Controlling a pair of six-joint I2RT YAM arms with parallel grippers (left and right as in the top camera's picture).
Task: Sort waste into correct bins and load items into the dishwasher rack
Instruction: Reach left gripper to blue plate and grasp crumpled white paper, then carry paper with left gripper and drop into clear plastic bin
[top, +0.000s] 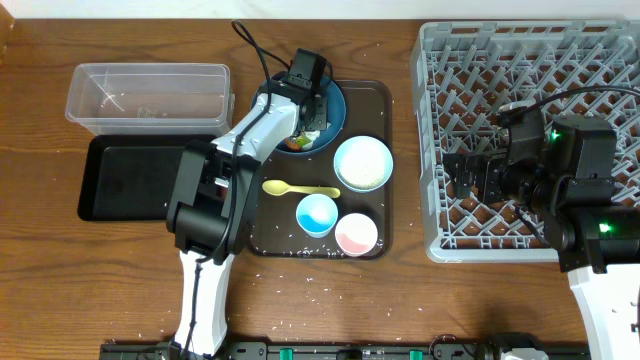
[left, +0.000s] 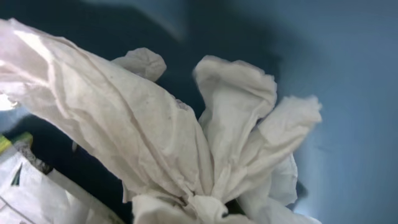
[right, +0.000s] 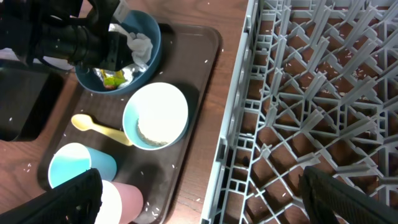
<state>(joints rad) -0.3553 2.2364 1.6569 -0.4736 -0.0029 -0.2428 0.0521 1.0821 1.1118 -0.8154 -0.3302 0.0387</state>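
Observation:
My left gripper (top: 312, 124) reaches into the dark-blue bowl (top: 335, 105) and is shut on the crumpled white tissue (left: 155, 137), which bunches at the bottom of the left wrist view. A yellow-green wrapper (right: 112, 78) lies in the same bowl. The white bowl (top: 362, 162) holds rice. The yellow spoon (top: 300, 189), blue cup (top: 317, 214) and pink cup (top: 356, 234) sit on the brown tray. My right gripper (right: 211, 199) is open and empty over the left edge of the grey dishwasher rack (top: 530, 60).
The clear tub (top: 148, 95) and black tray (top: 130, 180) lie at the left of the table. The brown serving tray (top: 378, 100) lies between them and the rack. Loose rice grains (top: 310, 280) are scattered on the wood in front.

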